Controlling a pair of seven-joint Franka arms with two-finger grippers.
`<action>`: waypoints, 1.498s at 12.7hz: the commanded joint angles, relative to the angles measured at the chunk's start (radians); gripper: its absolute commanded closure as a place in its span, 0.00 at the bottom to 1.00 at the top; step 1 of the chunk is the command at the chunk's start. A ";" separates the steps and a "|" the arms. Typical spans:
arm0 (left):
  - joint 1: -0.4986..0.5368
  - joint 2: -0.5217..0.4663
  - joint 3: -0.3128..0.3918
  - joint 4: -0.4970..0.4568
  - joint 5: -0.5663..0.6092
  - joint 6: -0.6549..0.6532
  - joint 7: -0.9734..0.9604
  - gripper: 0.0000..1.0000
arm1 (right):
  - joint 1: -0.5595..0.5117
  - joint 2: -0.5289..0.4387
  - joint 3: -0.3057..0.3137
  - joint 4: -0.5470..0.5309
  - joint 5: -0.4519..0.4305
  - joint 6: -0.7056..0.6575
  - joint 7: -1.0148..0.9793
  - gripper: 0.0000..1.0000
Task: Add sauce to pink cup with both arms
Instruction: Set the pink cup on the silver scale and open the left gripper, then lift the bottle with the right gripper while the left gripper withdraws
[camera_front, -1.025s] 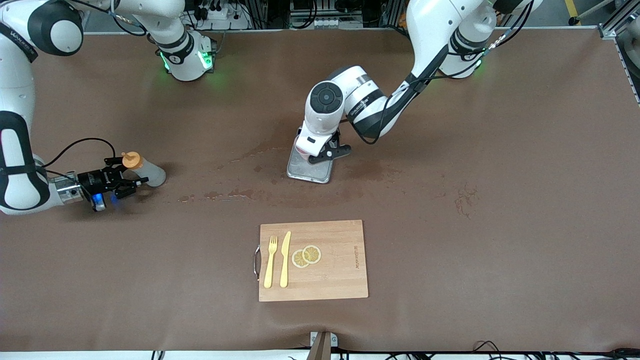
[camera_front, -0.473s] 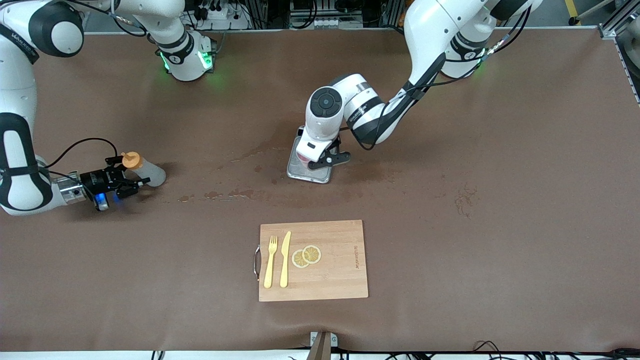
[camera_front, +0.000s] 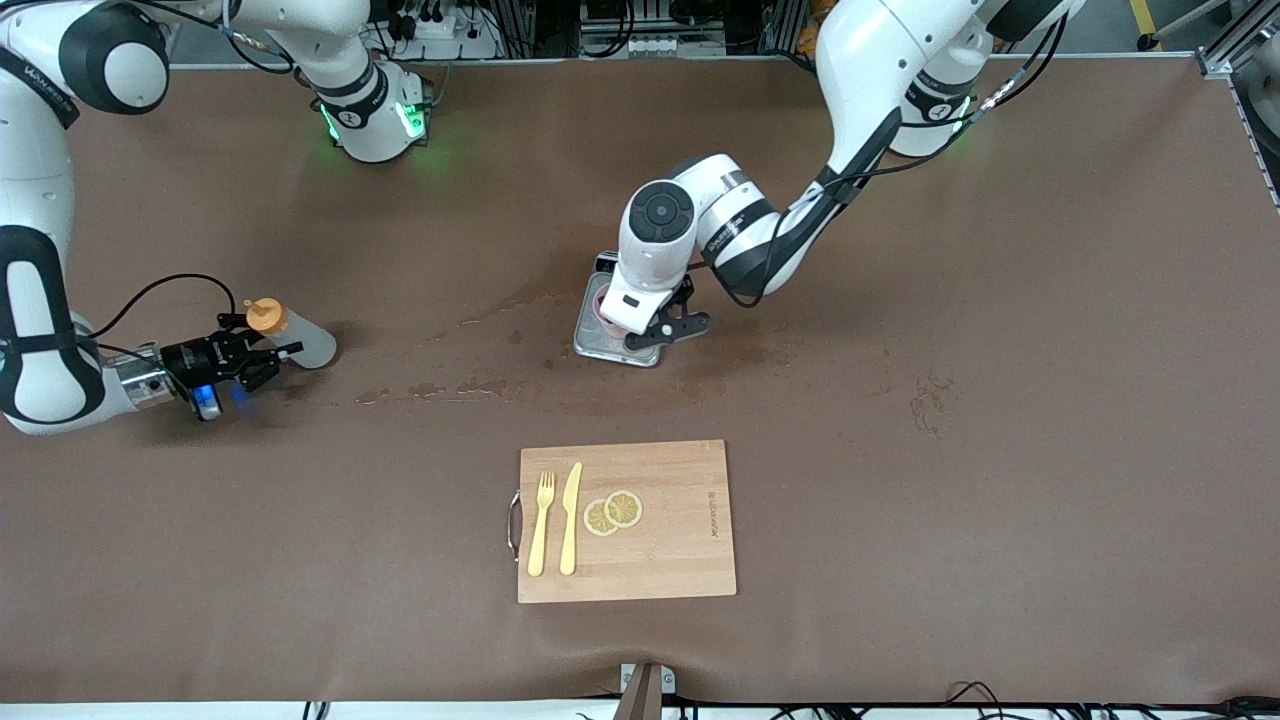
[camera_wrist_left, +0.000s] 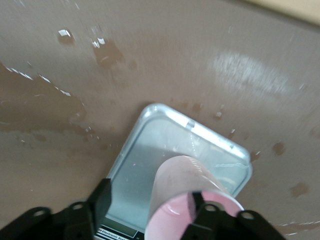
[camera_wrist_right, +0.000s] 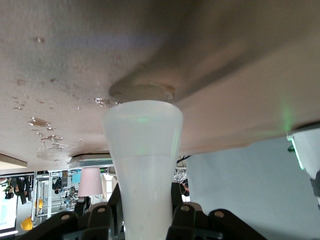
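The sauce bottle (camera_front: 292, 342), whitish with an orange cap, stands on the table near the right arm's end. My right gripper (camera_front: 262, 340) is shut on its body; in the right wrist view the fingers (camera_wrist_right: 177, 200) press both sides of the bottle (camera_wrist_right: 143, 150). The pink cup (camera_wrist_left: 185, 185) stands on a small metal scale (camera_wrist_left: 150, 145) at mid table. My left gripper (camera_wrist_left: 150, 200) is open and straddles the cup's wall, one finger inside the cup and one outside. In the front view the left gripper (camera_front: 670, 322) hides most of the cup (camera_front: 604, 312).
A wooden cutting board (camera_front: 660, 560) lies nearer the front camera, with a yellow fork (camera_front: 541, 525), a yellow knife (camera_front: 570, 518) and lemon slices (camera_front: 613, 512) on it. Wet stains (camera_front: 470, 385) mark the table beside the scale (camera_front: 600, 345).
My right gripper's fingers have narrowed onto the sauce bottle. My left arm has shifted slightly over the cup on the scale.
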 joint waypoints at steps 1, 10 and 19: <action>0.044 -0.127 -0.002 -0.010 0.028 -0.095 -0.033 0.00 | 0.036 -0.015 0.008 0.062 0.013 -0.071 0.134 0.65; 0.384 -0.348 -0.004 -0.005 0.030 -0.280 0.371 0.00 | 0.338 -0.208 0.005 0.140 -0.079 -0.085 0.696 0.64; 0.661 -0.532 -0.007 -0.005 -0.010 -0.555 0.810 0.00 | 0.676 -0.250 0.009 0.233 -0.170 -0.078 1.293 0.65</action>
